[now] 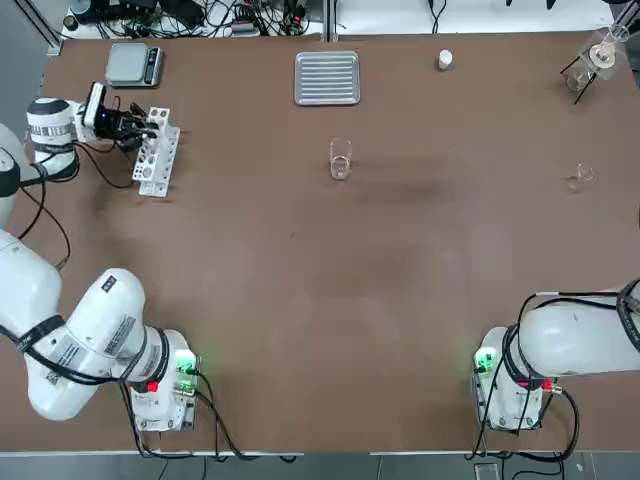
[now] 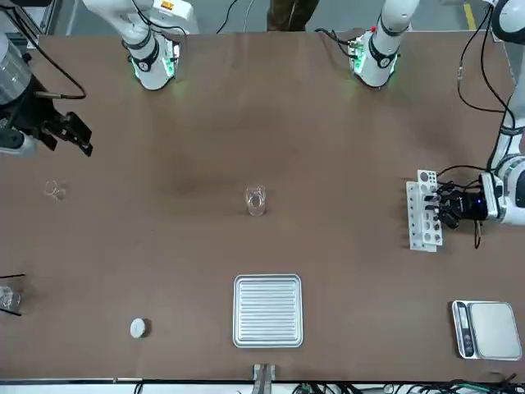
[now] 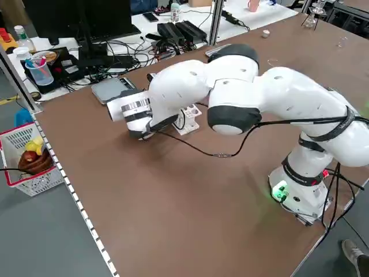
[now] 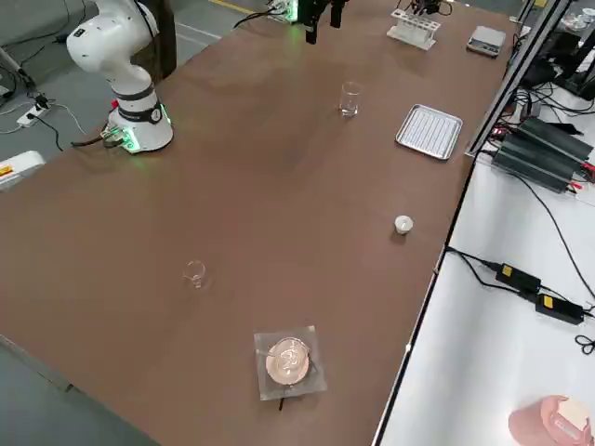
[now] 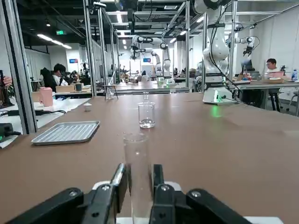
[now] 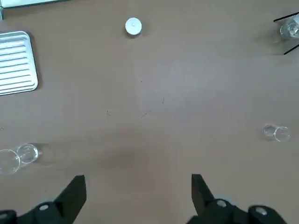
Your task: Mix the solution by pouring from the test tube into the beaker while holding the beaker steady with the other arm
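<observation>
Two white arms at brown table. Left gripper low at white tube rack, far left side; fingers close on both sides of clear test tube, firm hold cannot tell. Right gripper hangs high, fingers wide apart, nothing between. Beaker upright mid-table, near ribbed metal tray, well apart from both grippers.

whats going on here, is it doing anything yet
The left gripper is at the white rack on the table's far left, its fingers around a test tube that stands in it. The beaker sits alone mid-table, untouched. The right gripper hangs open above the table, away from the beaker. Nothing has been poured yet.
</observation>
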Controlling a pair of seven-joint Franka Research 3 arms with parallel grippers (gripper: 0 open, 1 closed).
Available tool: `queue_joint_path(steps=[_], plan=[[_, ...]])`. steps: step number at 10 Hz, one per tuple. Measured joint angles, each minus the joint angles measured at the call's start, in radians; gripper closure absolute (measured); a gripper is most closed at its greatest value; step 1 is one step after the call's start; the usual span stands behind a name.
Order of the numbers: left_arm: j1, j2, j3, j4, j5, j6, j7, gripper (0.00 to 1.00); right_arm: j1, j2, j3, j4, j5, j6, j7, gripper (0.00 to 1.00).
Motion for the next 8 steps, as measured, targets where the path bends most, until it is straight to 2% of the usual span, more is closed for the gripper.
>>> queue_joint_path(steps=[2,5,6,8], plan=[[-0.001,0.0,-0.001,0.004,0.0,0.001,0.0,0.52,0.0,0.0,-0.003,0.0,0.0,0.0,0.0,0.0],[0.0,-0.003,-0.003,0.02,0.0,0.001,0.001,0.07,0.0,0.0,-0.004,0.0,0.0,0.0,0.0,0.0],[0.002,-0.012,-0.003,0.026,0.0,0.001,0.001,0.0,0.0,0.0,-0.004,0.0,0.0,0.0,0.0,0.0],[0.009,-0.05,-0.005,0.036,0.0,0.001,0.001,0.0,0.0,0.0,-0.004,0.0,0.0,0.0,0.0,0.0]])
